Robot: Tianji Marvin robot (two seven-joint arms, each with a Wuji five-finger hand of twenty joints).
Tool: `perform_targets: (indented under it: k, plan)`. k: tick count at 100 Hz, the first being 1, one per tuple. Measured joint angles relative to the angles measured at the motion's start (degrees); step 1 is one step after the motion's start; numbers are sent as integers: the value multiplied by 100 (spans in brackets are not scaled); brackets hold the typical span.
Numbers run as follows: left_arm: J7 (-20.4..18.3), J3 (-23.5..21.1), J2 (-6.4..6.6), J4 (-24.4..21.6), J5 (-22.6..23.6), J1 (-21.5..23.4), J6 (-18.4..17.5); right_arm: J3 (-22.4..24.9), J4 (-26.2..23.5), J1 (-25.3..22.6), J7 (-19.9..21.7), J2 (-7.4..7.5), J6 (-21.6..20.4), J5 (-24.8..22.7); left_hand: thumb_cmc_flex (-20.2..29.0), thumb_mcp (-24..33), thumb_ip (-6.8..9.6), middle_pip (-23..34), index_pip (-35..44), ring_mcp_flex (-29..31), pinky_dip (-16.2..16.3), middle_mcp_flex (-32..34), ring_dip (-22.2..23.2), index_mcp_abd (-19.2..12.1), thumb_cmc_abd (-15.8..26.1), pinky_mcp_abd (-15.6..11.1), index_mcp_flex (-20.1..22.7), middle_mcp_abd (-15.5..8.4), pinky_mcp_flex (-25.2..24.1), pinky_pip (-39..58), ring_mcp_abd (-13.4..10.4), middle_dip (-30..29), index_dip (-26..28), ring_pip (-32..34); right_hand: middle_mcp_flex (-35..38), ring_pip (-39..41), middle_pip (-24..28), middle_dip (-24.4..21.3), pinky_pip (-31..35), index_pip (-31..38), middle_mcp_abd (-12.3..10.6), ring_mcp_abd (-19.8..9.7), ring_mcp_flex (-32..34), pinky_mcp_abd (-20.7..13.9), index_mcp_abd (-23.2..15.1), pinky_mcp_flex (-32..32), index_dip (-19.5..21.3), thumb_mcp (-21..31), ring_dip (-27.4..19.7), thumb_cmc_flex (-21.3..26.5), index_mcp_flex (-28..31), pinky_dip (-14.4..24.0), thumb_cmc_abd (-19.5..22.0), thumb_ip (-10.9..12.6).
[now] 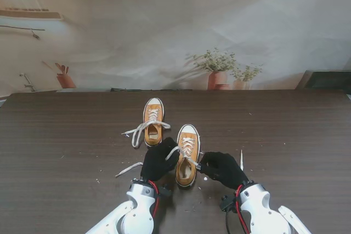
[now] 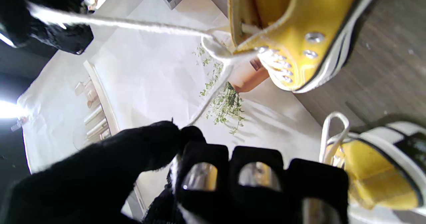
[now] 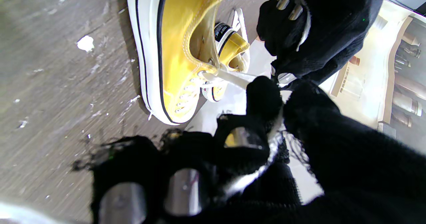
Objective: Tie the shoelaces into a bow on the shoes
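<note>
Stand view: near shoe (image 1: 187, 156) at six o'clock; left hand (image 1: 159, 160) and right hand (image 1: 222, 168) each pinch a lace (image 2: 213, 94) end. Risk: uneven pulling slips the lace or drags the shoe.

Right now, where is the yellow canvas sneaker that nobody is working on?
The untouched yellow canvas sneaker sits farther from me, left of the held sneaker, laces tied in a bow.
</note>
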Motion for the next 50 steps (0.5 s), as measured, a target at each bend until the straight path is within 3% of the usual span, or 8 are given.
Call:
perform_targets:
  k: [3,4,16,22,29,50]
  plan:
    - [-10,-49,25,-46,130,32,42,0,0,0,-1,0,0,0,203,-263,-263,0,-219,1,166,0,8,-3,-87,-5,2,-5,3,0,0,2,-255,37,0,1,0,0,0,-3,-1,1,1,0,0,0,0,0,48,0,3,40,-59,0]
    - [-15,-68,35,-63,176,43,55,0,0,0,-1,0,-1,0,269,-306,-369,0,-310,2,208,0,14,-6,-113,-127,3,-8,8,0,0,4,-379,63,1,2,0,-1,0,-4,-1,1,1,0,0,0,0,0,54,0,5,53,-65,0]
    - [-83,-267,153,-203,360,138,142,-11,7,6,-78,-1,-23,-34,1383,-1977,-1883,1,-1585,2,378,1,74,-16,-108,-142,7,-38,16,12,-3,156,-2021,82,50,2,72,-1,1,-79,-4,4,3,0,0,5,-358,149,190,-2,71,299,-424,0]
    - [-108,-351,208,-225,434,152,167,-18,22,16,-146,-3,-24,-199,1740,-2450,-2325,1,-1957,4,379,1,75,-20,-10,-142,15,-39,45,13,-3,188,-2525,87,50,2,114,-1,5,-83,-6,4,3,0,-16,10,-518,353,255,1,71,397,-664,0]
    - [-158,-439,253,-228,449,151,206,-17,47,35,-177,-6,-20,-293,1963,-2570,-2498,1,-2137,4,379,1,89,-22,90,-142,21,-4,47,13,31,204,-2811,89,51,34,166,3,5,-116,-4,4,4,0,-18,15,-655,435,333,4,86,485,-868,0]
    - [-528,-513,387,-213,525,55,386,54,201,172,-596,-76,147,-511,2212,-2758,-2558,1,-2299,4,383,3,136,-27,101,-142,29,89,50,16,114,208,-3161,111,52,50,310,9,5,-311,42,10,4,0,-89,45,-881,724,486,297,96,807,-1057,0]
